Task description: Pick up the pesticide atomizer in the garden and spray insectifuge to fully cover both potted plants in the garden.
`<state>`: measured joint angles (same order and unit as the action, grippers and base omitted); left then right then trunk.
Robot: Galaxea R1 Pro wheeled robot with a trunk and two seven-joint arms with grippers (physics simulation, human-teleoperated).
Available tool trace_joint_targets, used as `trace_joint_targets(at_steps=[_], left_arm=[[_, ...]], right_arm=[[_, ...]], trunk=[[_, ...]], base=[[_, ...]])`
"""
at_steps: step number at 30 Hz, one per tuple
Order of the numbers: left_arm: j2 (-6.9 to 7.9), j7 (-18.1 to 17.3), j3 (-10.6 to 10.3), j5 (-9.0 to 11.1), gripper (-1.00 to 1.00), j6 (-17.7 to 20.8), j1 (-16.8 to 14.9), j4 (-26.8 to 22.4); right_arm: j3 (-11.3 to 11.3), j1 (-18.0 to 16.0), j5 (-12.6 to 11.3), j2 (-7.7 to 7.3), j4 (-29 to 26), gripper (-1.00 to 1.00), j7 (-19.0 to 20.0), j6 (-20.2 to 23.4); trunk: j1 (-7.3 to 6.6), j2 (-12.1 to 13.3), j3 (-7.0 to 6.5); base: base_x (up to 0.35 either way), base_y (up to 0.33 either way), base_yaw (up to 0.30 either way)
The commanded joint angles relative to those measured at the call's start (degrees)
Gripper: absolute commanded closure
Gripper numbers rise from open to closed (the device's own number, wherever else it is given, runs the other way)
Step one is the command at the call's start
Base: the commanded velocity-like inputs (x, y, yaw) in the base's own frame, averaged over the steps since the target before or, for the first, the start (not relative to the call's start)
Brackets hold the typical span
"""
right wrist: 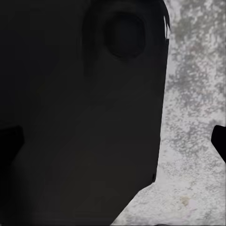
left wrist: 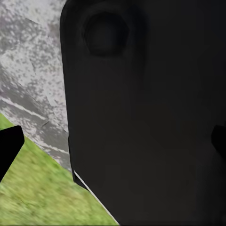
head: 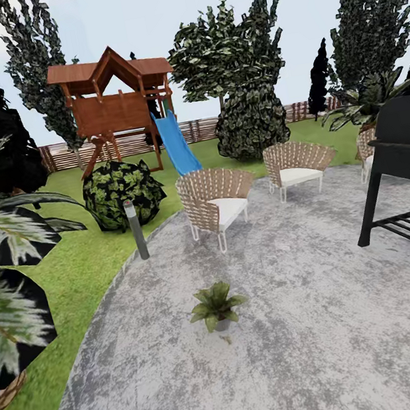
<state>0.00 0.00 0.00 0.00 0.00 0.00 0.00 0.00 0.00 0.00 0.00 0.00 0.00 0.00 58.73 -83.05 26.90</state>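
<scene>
From the head view we see the patio point(head: 306, 321) with one potted plant point(head: 215, 306) standing alone near its middle, well short of the two wicker chairs point(head: 217, 204). A lamp post point(head: 135, 229) stands at the lawn point(head: 75, 268) edge, a black grill point(head: 409, 182) at the right, and the playhouse point(head: 116, 103) with its slide point(head: 176, 144) by the fence. We cannot find the atomizer or the second plant here, so the likeliest slip is driving on to the plant with nothing to spray, or mistaking the post for the bottle. The plant is low and small; our base could roll over it.

In the left wrist view a dark robot panel point(left wrist: 146, 117) blocks most of the sight, with paving and grass beside it. A dark tip at the edge may be a finger; we cannot tell how open the left tool is or whether it holds anything.

The right wrist view is likewise blocked by a dark panel point(right wrist: 84, 113) over paving. The right tool's state is unreadable too, so a grasp could not be checked from here.
</scene>
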Motion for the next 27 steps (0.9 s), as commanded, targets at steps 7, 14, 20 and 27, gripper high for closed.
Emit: trace_joint_targets(at_steps=[7, 14, 20, 27], left_arm=[[-0.09, 0.0, -0.1, -0.1, -1.0, -0.1, 0.2, -0.1], [-0.12, 0.1, -0.1, 0.3, -1.0, -0.1, 0.2, -0.4], [0.1, 0.1, -0.2, 0.4, -1.0, -0.1, 0.1, -1.7], [1.96, 0.2, 0.0, 0.4, -1.0, -0.6, -0.5, -4.0]], right_arm=[[0.1, -0.4, 0.2, 0.6, -0.4, -1.0, 0.5, 0.0], [-0.1, -1.5, 0.2, 2.69, -2.7, -1.0, 0.3, -0.1], [-0.2, -1.6, 0.3, 2.34, -4.5, -1.0, 0.3, -1.0], [-0.3, -1.7, 0.3, 0.21, -6.7, -1.0, 0.2, -2.8]], trunk=[[0.0, 0.0, 0.03], [0.0, 0.0, 0.03], [0.0, 0.0, 0.03], [0.0, 0.0, 0.03]], base=[[0.0, 0.0, 0.0], [0.0, 0.0, 0.0], [0.0, 0.0, 0.0], [0.0, 0.0, 0.0]])
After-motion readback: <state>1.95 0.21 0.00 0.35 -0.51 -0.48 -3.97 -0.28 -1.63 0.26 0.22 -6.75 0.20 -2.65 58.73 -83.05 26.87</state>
